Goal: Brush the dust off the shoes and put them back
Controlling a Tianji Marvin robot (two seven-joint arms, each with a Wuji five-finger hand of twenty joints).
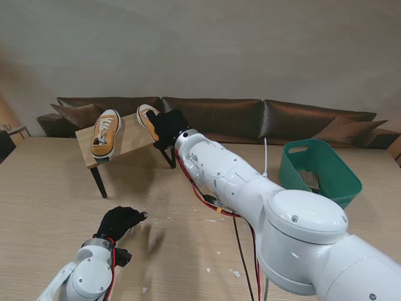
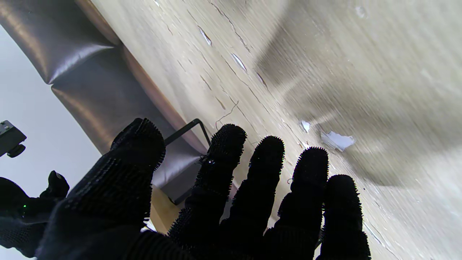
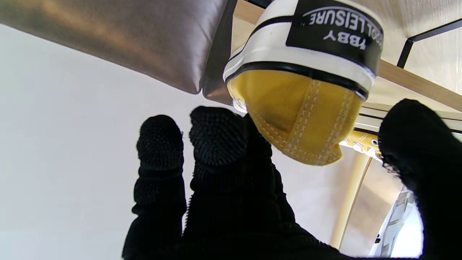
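The wooden counter [image 1: 56,207] spreads wide beneath both arms, with a brown sofa [image 1: 250,119] running along its far edge. The white right arm [image 1: 250,188] reaches far out from me toward a small wooden rack [image 1: 128,143] on dark legs.

A green basket [image 1: 322,172] stands well apart from either hand, off to the right of the right arm, with something ribbed inside that is too small to make out.

Two yellow shoes sit on the rack. The left shoe [image 1: 105,133] lies well to the left of the right hand's fingers, untouched, toe pointing away from me. The right shoe [image 3: 303,83] sits between the fingertips of the right hand [image 1: 168,125]; the wrist view shows its heel, with a black label on the white sole, framed between the thumb [image 3: 422,159] on one side and the other fingers [image 3: 216,133] on the other. Those fingers are spread around the heel, gripping it.

The left hand [image 1: 119,221] hovers low over the counter near me, its fingers [image 2: 267,162] apart and holding nothing. Small white scraps [image 2: 337,140] lie on the counter just past those fingertips.
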